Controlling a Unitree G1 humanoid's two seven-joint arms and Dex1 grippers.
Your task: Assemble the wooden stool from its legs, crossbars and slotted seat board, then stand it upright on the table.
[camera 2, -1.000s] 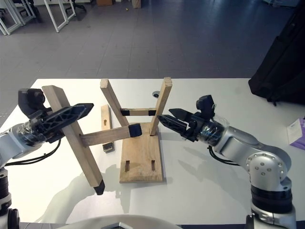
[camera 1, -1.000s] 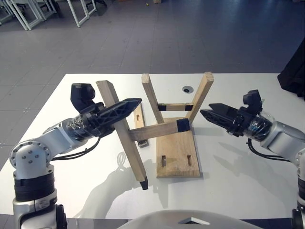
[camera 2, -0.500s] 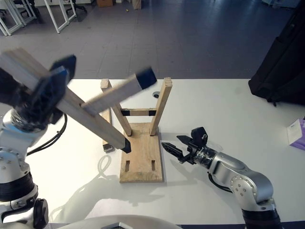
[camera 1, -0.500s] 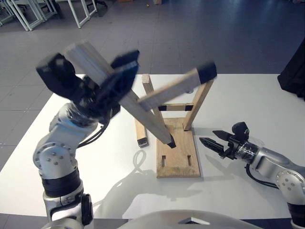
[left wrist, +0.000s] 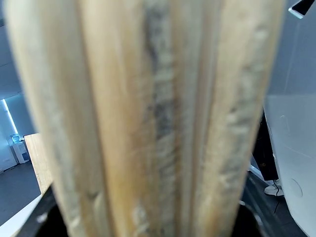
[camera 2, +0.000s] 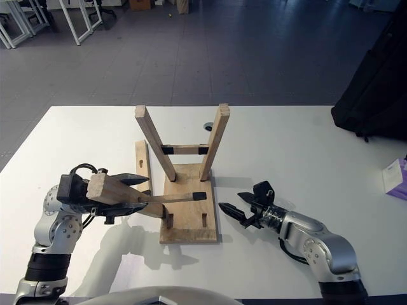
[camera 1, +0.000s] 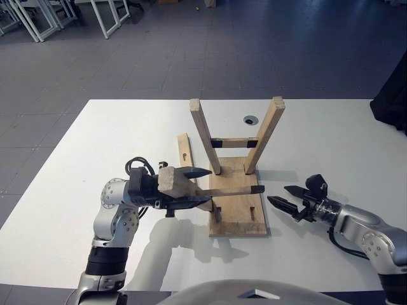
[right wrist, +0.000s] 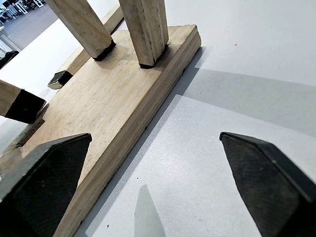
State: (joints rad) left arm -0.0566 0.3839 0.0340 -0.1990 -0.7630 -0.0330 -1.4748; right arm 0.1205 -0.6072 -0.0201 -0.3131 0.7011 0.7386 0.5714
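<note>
Left eye view: a seat board (camera 1: 236,223) lies flat on the white table (camera 1: 95,140), a little right of its centre. Its two far slots each hold one of the upright legs (camera 1: 205,136), which lean slightly apart towards the top. A short crossbar (camera 1: 234,142) with black ends joins them about halfway up. The near slots (camera 1: 252,213) show as dark rectangles in the board's front half. A loose wooden strip (camera 1: 184,152) lies on the table just left of the board.

The left gripper (camera 1: 210,186) is clamped on a third leg (camera 1: 170,182), which tilts down towards the board's near-left slot. Whether its foot sits in that slot cannot be told. A second crossbar (camera 1: 232,190), black-tipped, juts from this leg across the board. In the left wrist view the third leg (left wrist: 158,118) shows pale, streaked grain.

The right gripper (camera 1: 280,194) sits low over the table just right of the board, its fingers (right wrist: 49,168) spread apart.
</note>
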